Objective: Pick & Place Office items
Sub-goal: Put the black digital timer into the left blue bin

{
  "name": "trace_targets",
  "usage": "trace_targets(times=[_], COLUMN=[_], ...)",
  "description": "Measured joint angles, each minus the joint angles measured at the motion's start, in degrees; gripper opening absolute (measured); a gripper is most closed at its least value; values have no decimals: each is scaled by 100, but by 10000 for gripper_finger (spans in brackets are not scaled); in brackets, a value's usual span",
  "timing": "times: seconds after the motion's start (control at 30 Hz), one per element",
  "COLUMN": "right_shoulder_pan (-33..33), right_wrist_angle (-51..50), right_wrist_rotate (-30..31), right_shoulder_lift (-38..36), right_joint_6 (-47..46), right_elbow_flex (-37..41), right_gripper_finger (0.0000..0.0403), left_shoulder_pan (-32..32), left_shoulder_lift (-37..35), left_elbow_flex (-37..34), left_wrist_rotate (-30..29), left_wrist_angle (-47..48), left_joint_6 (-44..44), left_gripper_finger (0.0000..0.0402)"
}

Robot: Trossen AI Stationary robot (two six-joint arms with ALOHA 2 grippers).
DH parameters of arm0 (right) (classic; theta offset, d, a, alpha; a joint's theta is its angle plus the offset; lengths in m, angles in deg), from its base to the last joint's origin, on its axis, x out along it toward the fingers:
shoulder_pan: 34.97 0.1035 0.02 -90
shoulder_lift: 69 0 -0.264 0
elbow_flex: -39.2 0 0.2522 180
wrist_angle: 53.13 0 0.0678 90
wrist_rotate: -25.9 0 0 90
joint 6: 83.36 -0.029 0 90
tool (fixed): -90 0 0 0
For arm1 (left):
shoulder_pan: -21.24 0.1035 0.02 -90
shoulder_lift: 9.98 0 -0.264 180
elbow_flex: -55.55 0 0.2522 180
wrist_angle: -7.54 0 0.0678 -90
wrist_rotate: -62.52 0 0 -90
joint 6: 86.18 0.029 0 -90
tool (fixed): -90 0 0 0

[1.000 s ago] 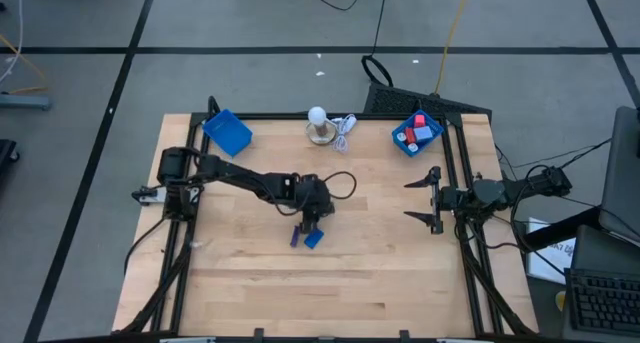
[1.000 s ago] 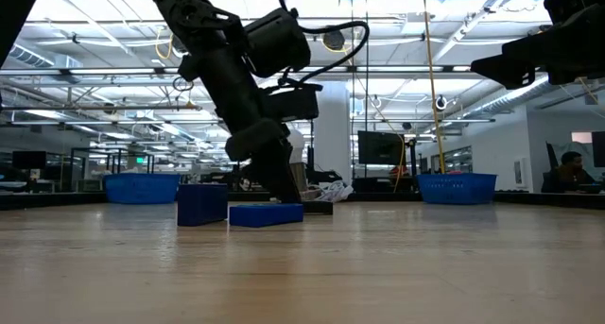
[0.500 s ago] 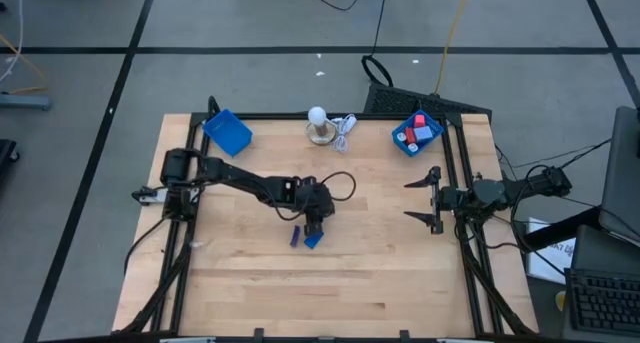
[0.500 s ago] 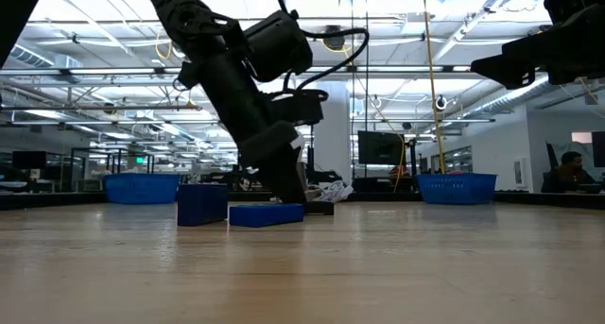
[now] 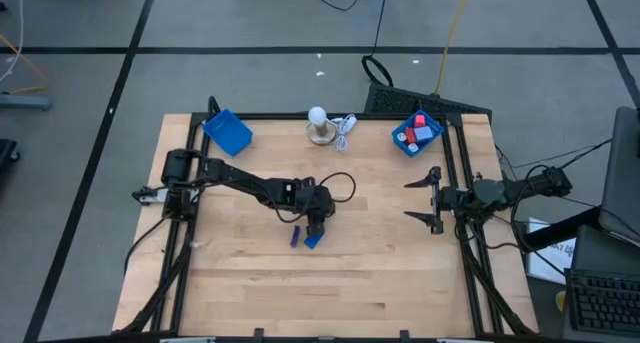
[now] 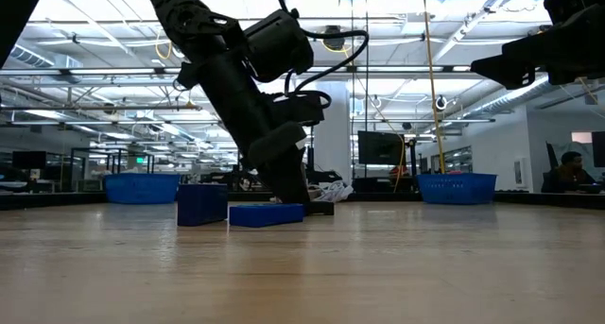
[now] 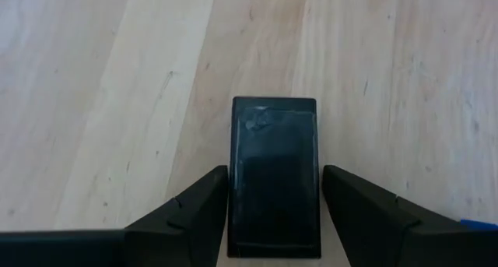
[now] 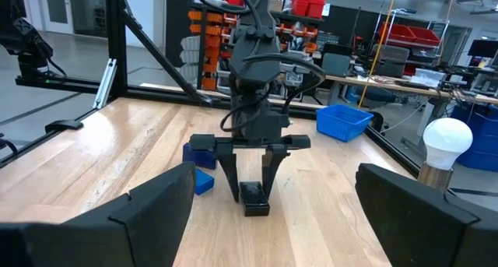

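My left gripper [image 5: 316, 226] [image 7: 274, 220] points down at mid-table, open. Its fingers stand at the two long sides of a dark grey block [image 7: 274, 177] [image 8: 254, 198] that lies flat on the wood. Just near of it lie a flat blue block [image 5: 313, 241] [image 6: 266, 214] and a purple block [image 5: 295, 237] [image 6: 201, 204]. Red and light blue pieces sit in the blue tray [image 5: 417, 135] at the far right. My right gripper [image 5: 432, 199] [image 8: 272, 220] waits open, raised over the table's right edge. My left gripper comes at the dark grey block from above, pointing down, with one finger [image 7: 198, 216] along each long side of the block [image 7: 237, 181]. The block lies flat on the table. Whether the fingers touch it I cannot tell.
A second blue tray [image 5: 228, 132] sits at the far left corner. A white bulb on a round base [image 5: 318, 121] with white cord [image 5: 345, 125] stands at the far edge, between the trays. Bare wood spreads over the near half of the table [image 5: 330, 293].
My left gripper has shifted slightly toward the table's right, staying low over the table by the dark grey block. The blue and purple blocks have stayed where they were.
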Motion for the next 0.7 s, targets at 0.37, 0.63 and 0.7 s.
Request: trace_targets(times=[0.37,0.63,0.7], right_shoulder_pan=[-2,0,-1], right_wrist_angle=[1,1,1], right_wrist_rotate=[2,1,1], right_shoulder_lift=[0,-1,0], right_joint_6=[0,0,0], right_elbow_flex=[0,0,0], right_gripper_finger=[343,343,343], left_shoulder_pan=[2,13,13], left_shoulder_lift=[17,35,35], left_elbow_flex=[-6,-11,-12], left_wrist_rotate=[-228,-316,-322], left_wrist_angle=[-90,-297,-297], left_joint_6=[-217,-123,-123], left_gripper_finger=[212,153,153])
